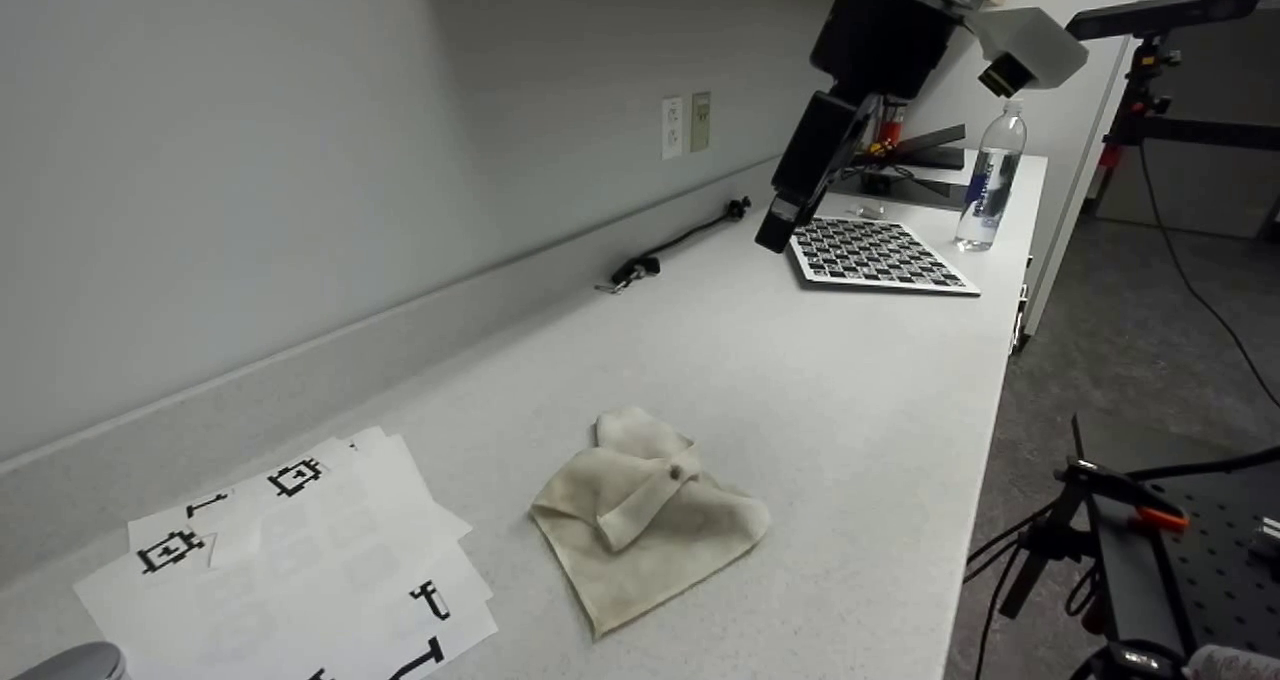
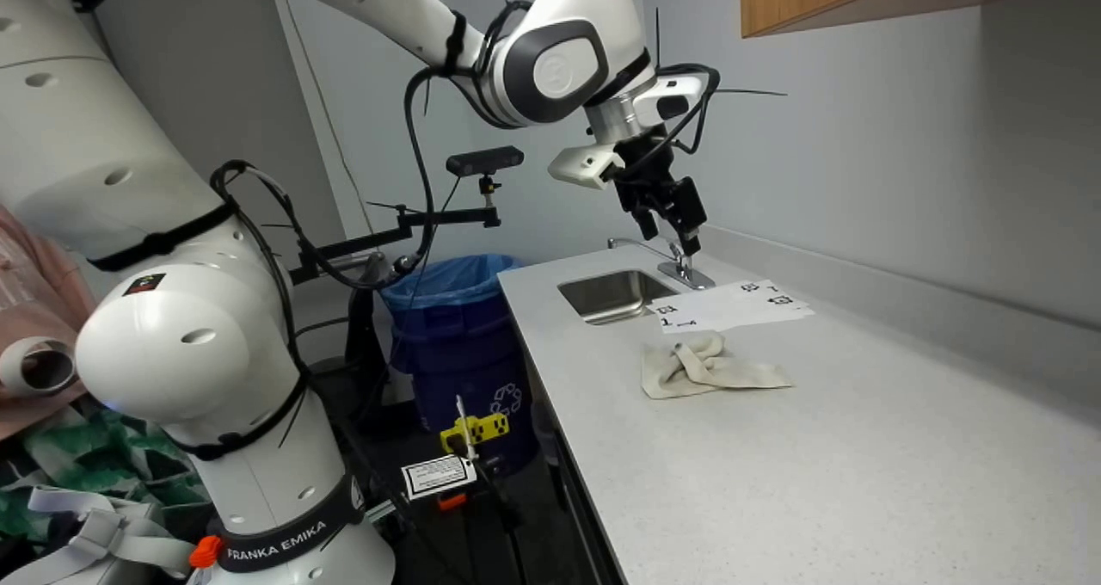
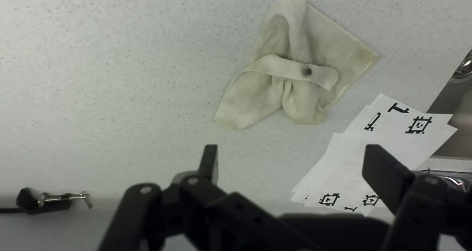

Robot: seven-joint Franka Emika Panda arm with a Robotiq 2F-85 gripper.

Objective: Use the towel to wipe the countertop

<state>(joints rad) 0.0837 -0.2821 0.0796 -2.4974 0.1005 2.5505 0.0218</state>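
Wrist view. The gripper extends from the bottom edge toward 12 o'clock. Its fingers stand spread wide apart, in the released condition. The towel lies rumpled on the counter at 12 o'clock from the gripper, apart from both fingers; one fold carries a dark spot. Printed sheets overlap each other at 5 o'clock from the towel, just beside it. A black fitting lies at 8 o'clock, well apart from the towel.

In an exterior view, a checkered board lies at 1 o'clock from the towel. An upright bottle stands at 2 o'clock from the board. The gripper hangs above the counter, apart from the towel, and points toward 7 o'clock. The sheets lie at 9 o'clock from the towel.

In an exterior view, a sink is set into the counter at 10 o'clock from the towel. A faucet rises beside the sink, partly behind the gripper. A bin stands beside the counter at 9 o'clock. The arm holds the gripper above the counter, a gap showing between the fingers.
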